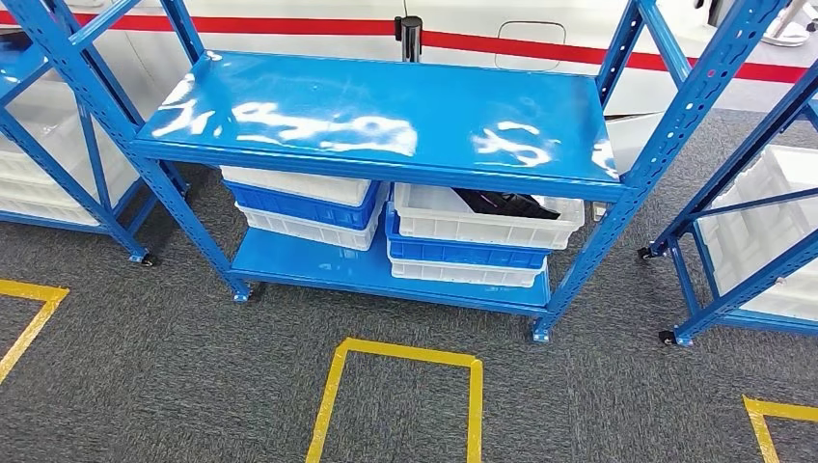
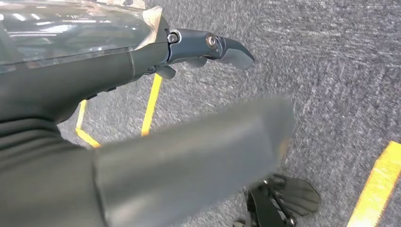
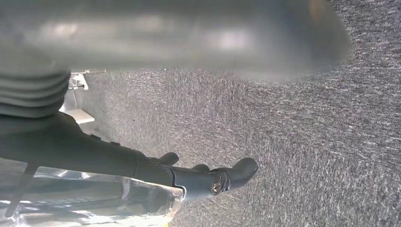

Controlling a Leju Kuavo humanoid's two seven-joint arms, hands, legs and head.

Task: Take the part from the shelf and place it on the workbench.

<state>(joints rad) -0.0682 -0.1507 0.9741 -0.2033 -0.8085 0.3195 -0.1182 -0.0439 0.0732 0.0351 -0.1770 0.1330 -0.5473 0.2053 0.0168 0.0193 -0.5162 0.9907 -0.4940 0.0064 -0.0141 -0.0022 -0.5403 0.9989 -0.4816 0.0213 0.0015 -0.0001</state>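
A blue metal shelf (image 1: 386,116) stands in front of me in the head view, its top board bare and glossy. On its lower board sit stacked white and blue bins. A dark part (image 1: 502,204) lies in the top white bin (image 1: 482,222) on the right. My left hand (image 2: 189,156) hangs over the grey carpet with its thumb and fingers apart, holding nothing. My right hand (image 3: 198,94) also hangs above the carpet, thumb and fingers spread, with nothing in it.
A second stack of white and blue bins (image 1: 304,204) sits on the lower board's left side. More blue racks with white bins stand at the left (image 1: 48,164) and right (image 1: 762,231). Yellow tape lines (image 1: 400,386) mark the grey carpet before the shelf.
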